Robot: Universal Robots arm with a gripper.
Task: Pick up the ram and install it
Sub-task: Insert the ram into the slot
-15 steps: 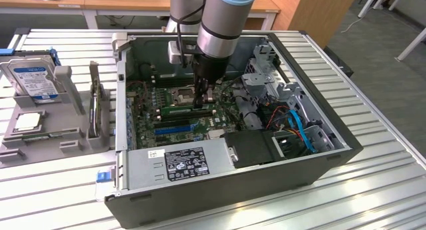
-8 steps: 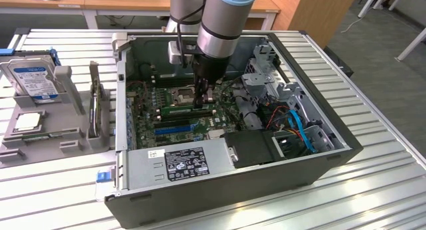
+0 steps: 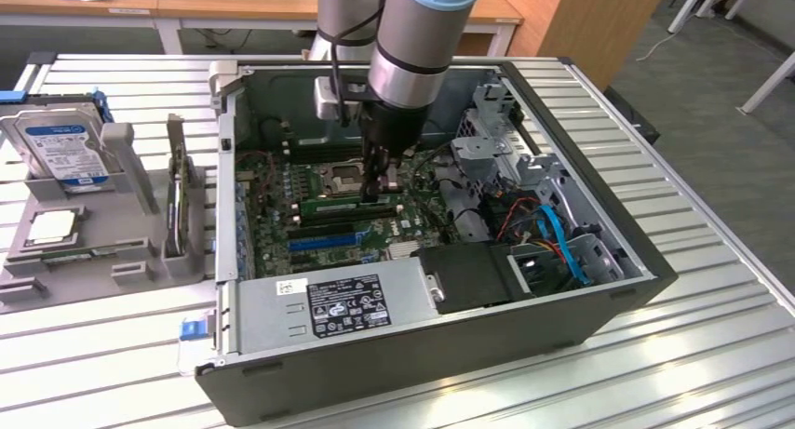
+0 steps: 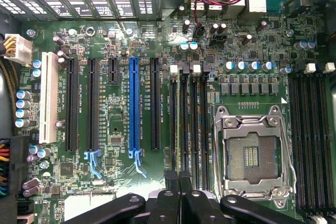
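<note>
My gripper (image 4: 178,178), fingers (image 4: 171,183) pressed together, sits over the ram (image 3: 353,207) at the memory slots (image 4: 192,124). Probably light, stiff, fragile: grip the long edges, avoid the chips.

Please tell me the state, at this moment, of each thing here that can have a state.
Computer case: open, side panel off.
Gripper: shut, low over the memory slots.
Ram: set along a memory slot by the gripper; cannot tell whether it is fully seated.
Processor socket: empty, frame closed.
Blue card slot: empty.
Hard drive: upright in the gray holder, outside the case.
</note>
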